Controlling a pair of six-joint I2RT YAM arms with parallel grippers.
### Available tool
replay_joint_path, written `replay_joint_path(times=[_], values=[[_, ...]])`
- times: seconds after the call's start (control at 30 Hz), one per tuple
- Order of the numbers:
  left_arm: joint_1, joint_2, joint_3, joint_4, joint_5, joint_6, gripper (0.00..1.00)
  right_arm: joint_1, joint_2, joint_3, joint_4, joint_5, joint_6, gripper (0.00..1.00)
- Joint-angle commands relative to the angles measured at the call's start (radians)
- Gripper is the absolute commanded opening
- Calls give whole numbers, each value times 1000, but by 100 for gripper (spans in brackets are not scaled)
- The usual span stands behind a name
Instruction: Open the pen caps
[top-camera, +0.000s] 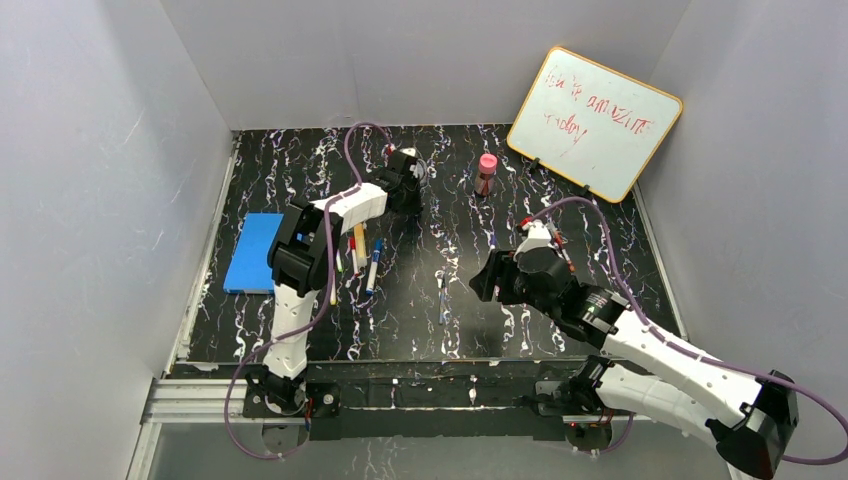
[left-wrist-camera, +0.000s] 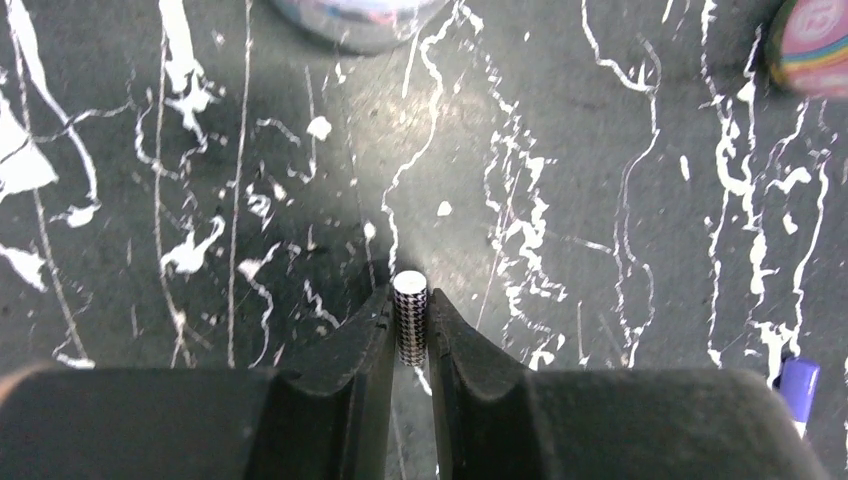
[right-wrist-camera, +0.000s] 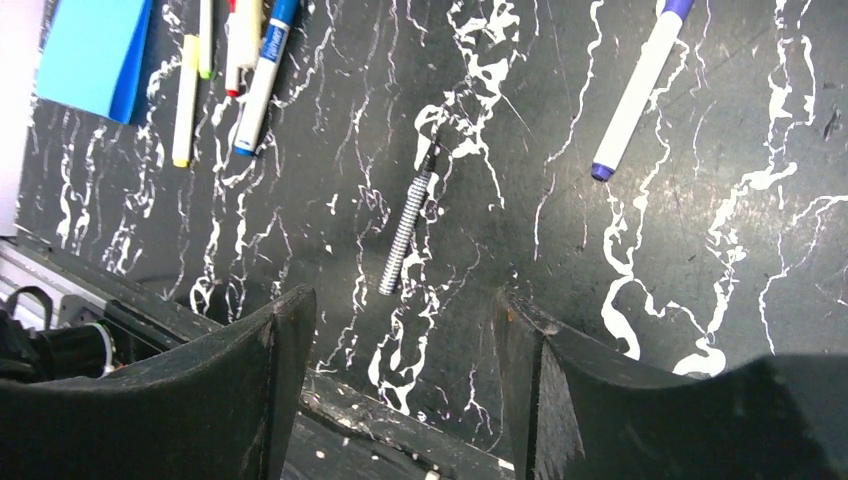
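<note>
My left gripper (left-wrist-camera: 410, 325) is shut on a small black-and-white houndstooth pen cap (left-wrist-camera: 410, 300), held just above the table at the back (top-camera: 407, 190). The matching patterned pen (right-wrist-camera: 408, 230) lies alone on the table; in the top view it lies mid-table (top-camera: 441, 298). My right gripper (right-wrist-camera: 400, 300) is open and empty, hovering just near of that pen, right of it in the top view (top-camera: 488, 278). A cluster of pens (top-camera: 355, 255), with yellow highlighters and a blue-capped marker (right-wrist-camera: 260, 75), lies at the left. A white pen with purple ends (right-wrist-camera: 633, 90) lies apart.
A blue pad (top-camera: 255, 252) lies at the left edge. A pink-capped bottle (top-camera: 486, 173) and a whiteboard (top-camera: 595, 120) stand at the back right. A clear jar (left-wrist-camera: 355, 15) sits just ahead of my left gripper. The table top is under my right fingers.
</note>
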Motion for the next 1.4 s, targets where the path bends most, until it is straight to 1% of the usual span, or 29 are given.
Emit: replay_joint_path(times=[0.0,0.07,0.17,0.4,0.53,0.63,0.7,0.83,0.9,0.93,0.97,1.07,1.1,1.2,1.3,1.37], values=[[-3,50,44,-28,18,-1,20,0,2,74,-22,27,-7,72],[-3,56,49,-28,16,5,27,0,10,82,-28,34,-9,72],[-3,54,43,-29,14,15,34,0,14,85,-31,39,-8,72],[-3,16,7,-25,3,31,38,0,35,100,-32,49,-1,72],[-3,-62,-25,-22,-2,21,41,0,43,115,-45,47,12,72],[-4,-191,-73,-21,-29,15,45,0,63,148,-77,69,21,71],[-10,-301,-123,-22,-65,17,48,0,93,182,-118,112,43,71],[-34,-545,-278,-20,-142,45,58,-23,224,261,-214,201,92,66],[-44,-671,-386,0,-152,45,63,-67,307,287,-217,185,89,63],[-46,-738,-446,21,-160,31,68,-97,339,294,-204,162,80,62],[-46,-804,-513,43,-166,13,75,-128,366,294,-180,138,67,62],[-43,-1009,-693,108,-190,-17,86,-218,451,286,-100,86,13,61],[-41,-1087,-738,122,-188,-17,87,-249,485,284,-78,68,-1,61],[-40,-1228,-847,146,-132,23,87,-320,591,298,-30,17,-42,60],[-40,-1332,-903,115,-74,57,87,-350,686,328,18,-17,-86,60],[-40,-1393,-927,72,-67,71,86,-358,747,360,45,-39,-109,59]])
